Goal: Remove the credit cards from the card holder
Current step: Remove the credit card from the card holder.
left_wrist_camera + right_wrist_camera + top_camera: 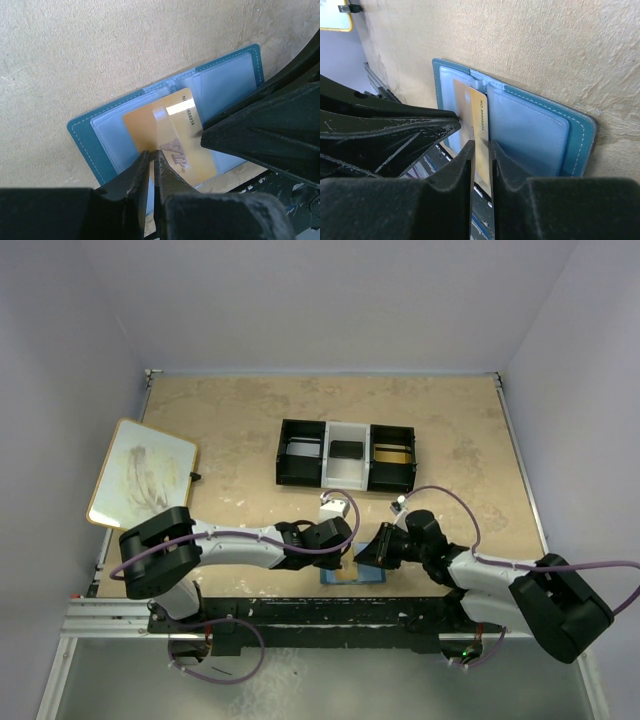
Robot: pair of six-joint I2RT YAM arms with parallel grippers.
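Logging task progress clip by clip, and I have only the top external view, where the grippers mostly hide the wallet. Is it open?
Observer: Yes. In the left wrist view the card holder lies open flat, pale blue pockets facing up.
Operator: Any card showing?
Observer: A gold card printed VIP lies across the inside, near the fold.
Operator: Is anything holding it?
Observer: The right wrist view shows its edge in the narrow gap between the fingers of the right gripper; a firm grip I cannot confirm.
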